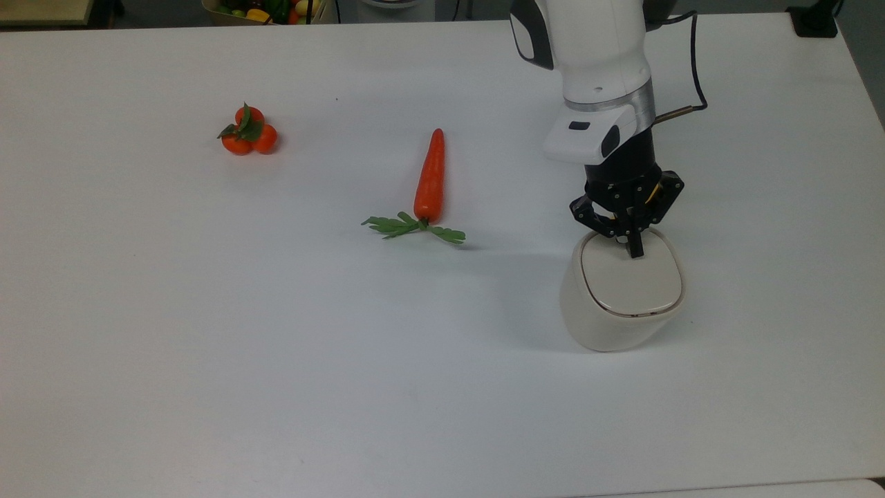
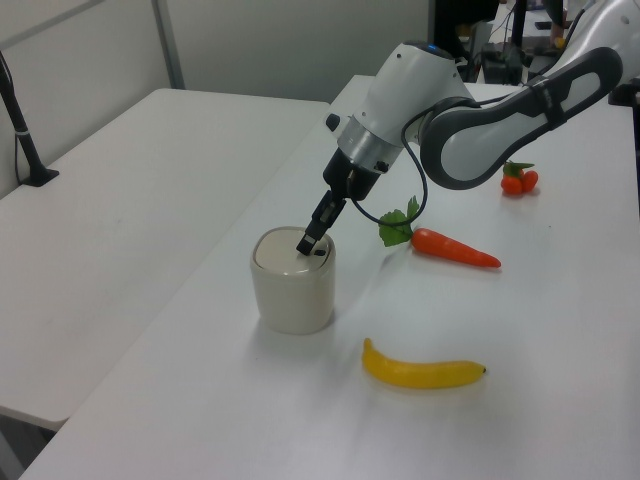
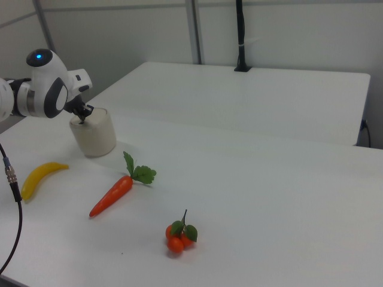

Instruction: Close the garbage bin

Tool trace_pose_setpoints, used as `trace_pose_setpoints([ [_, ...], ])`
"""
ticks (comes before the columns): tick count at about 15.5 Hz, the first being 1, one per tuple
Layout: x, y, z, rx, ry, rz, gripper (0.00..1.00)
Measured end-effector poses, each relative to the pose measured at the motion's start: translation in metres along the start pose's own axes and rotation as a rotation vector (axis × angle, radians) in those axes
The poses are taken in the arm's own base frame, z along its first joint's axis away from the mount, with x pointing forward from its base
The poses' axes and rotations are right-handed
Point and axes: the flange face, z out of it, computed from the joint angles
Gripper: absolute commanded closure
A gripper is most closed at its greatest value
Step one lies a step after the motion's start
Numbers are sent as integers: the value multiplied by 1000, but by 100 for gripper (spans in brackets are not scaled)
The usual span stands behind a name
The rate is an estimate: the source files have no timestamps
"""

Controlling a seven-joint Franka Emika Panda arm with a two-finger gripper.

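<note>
Top view: bin (image 1: 622, 297) sits near the tabletop's right edge, lid flat and looking seated. Gripper (image 1: 634, 250) pinched together on nothing, tip pressing the lid at its far edge. Bin is likely light, hollow, rigid plastic — smooth, cream, rounded-square — and may tip or slide. Best pressed straight down on the lid, not grasped.

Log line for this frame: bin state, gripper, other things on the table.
garbage bin: lid down flat | gripper: shut, tip on the lid's rear edge | table: carrot, banana, tomatoes
</note>
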Motion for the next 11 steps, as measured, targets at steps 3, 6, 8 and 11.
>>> trace_pose_setpoints([
  [3,5,4,-10,-3,14,7,100],
  [6,20,17,-39,-12,38,24,100],
  [8,28,28,-64,-28,8,40,100],
  [11,34,39,-108,-61,-56,53,97],
])
